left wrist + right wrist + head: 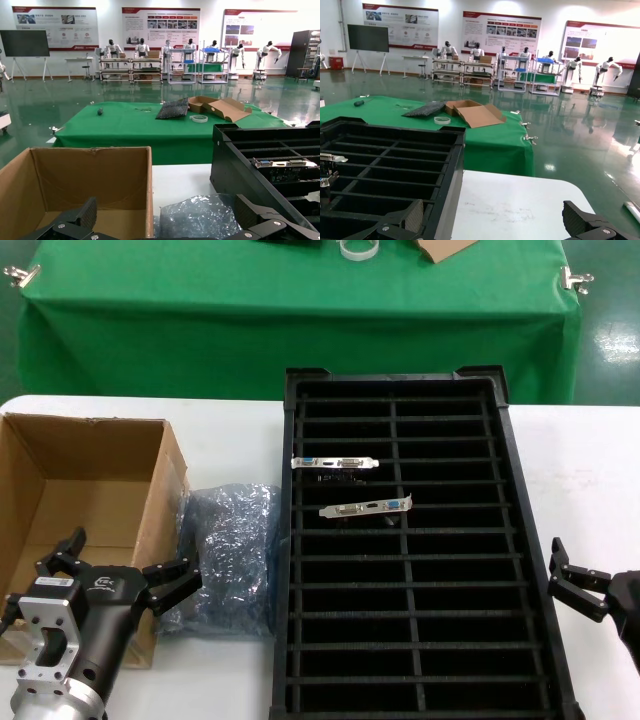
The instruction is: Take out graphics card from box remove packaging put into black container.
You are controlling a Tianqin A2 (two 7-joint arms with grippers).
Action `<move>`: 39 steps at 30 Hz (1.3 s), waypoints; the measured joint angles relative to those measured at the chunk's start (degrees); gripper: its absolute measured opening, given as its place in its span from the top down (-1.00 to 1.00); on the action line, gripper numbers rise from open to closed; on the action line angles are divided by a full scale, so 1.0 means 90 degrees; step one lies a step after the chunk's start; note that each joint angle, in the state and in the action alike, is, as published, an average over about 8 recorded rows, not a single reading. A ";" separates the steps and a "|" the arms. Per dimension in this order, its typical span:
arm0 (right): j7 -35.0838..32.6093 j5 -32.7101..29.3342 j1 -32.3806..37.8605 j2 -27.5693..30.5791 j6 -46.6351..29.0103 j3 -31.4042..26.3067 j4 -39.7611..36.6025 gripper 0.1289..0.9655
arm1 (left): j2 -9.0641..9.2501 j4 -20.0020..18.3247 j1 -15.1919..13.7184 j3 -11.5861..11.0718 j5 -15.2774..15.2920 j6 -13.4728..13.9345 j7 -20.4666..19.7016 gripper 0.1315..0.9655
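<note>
Hovering at the near left corner of the white counter (230, 430), the left tool (112, 565) has its dark fingers (172, 585) spread wide and grasps nothing; it sits over the near right corner of the box (60, 480), which stands open with a plain brown inside. Just right of the box, the packaging (232, 550) lies crumpled on the counter, touching the left wall of the black container (520, 540). Inside that tray's left column, two cards sit with an empty slot between them toward the far end: the graphics card (335, 462) with its straight silver bracket, and just nearer, a second card (367, 507) lying tilted, its bracket ending in a bent tab. At the tray's near right edge the right tool (572, 583) hangs with fingers released, empty, over the counter
</note>
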 joint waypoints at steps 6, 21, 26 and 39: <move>0.0000 0.0000 0.0000 0.0000 0.0000 0.0000 0.0000 -1.00 | 0.0000 0.0000 0.0000 0.0000 0.0000 0.0000 0.0000 -1.00; 0.0000 0.0000 0.0000 0.0000 0.0000 0.0000 0.0000 -1.00 | 0.0000 0.0000 0.0000 0.0000 0.0000 0.0000 0.0000 -1.00; 0.0000 0.0000 0.0000 0.0000 0.0000 0.0000 0.0000 -1.00 | 0.0000 0.0000 0.0000 0.0000 0.0000 0.0000 0.0000 -1.00; 0.0000 0.0000 0.0000 0.0000 0.0000 0.0000 0.0000 -1.00 | 0.0000 0.0000 0.0000 0.0000 0.0000 0.0000 0.0000 -1.00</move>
